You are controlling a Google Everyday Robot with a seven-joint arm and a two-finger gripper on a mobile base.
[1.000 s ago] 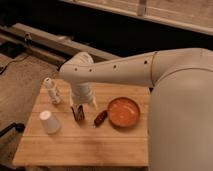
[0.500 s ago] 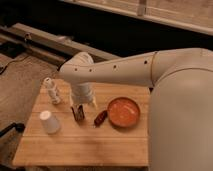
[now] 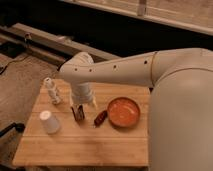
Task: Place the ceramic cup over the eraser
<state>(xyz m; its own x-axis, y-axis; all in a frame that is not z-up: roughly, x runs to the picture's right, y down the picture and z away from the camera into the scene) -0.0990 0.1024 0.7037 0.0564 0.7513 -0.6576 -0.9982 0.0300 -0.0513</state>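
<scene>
Wooden table (image 3: 100, 145) is staying unchanged. Over the reddish-brown block eraser (image 3: 77, 113) the gripper (image 3: 83, 105) is still hovering, grip unreadable; the small white ceramic cup (image 3: 49, 121) is sitting at eight o'clock.

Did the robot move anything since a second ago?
Nothing visibly changed. The gripper still hangs just above the eraser. The ceramic cup, the orange bowl, the reddish stick and the white figurine all sit where they were on the wooden table.
</scene>
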